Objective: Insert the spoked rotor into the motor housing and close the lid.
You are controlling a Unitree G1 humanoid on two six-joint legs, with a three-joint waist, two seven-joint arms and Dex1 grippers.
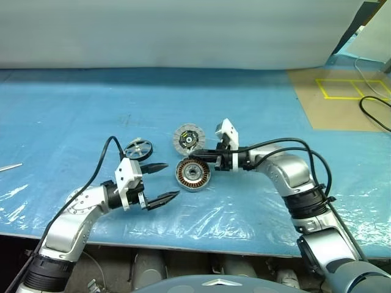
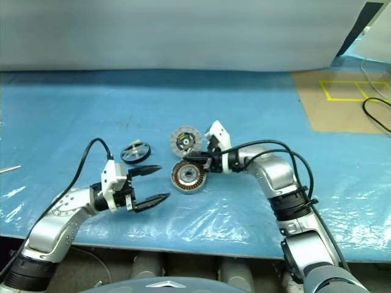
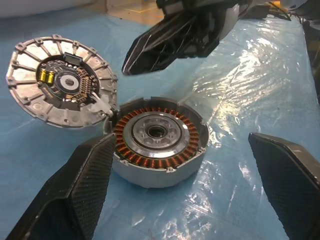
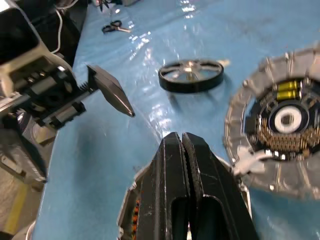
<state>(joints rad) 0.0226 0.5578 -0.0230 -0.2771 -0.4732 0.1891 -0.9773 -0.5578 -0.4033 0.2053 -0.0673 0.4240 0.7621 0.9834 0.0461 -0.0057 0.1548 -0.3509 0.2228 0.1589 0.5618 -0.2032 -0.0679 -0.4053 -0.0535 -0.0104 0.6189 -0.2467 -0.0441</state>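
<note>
The motor housing [image 1: 193, 174], a grey cup with copper windings and a silvery hub, sits open on the blue sheet. Just behind it the lid [image 1: 188, 138] lies tilted, its white-segmented face up and its edge close to the housing's rim. The spoked rotor [image 1: 138, 149] rests flat to the left. My left gripper [image 1: 171, 180] is open and level, left of the housing, which the left wrist view shows [image 3: 160, 142] ahead between the fingers. My right gripper [image 1: 200, 157] is shut on nothing, pointing left just above the housing's far rim.
Scissors [image 4: 115, 26] lie on the table beyond the rotor. A thin silvery rod [image 1: 9, 166] sits at the far left. Yellow tape squares [image 1: 354, 88] and a black cable [image 1: 374, 115] lie on the brown surface at the far right. The table's front edge [image 1: 183, 241] is near.
</note>
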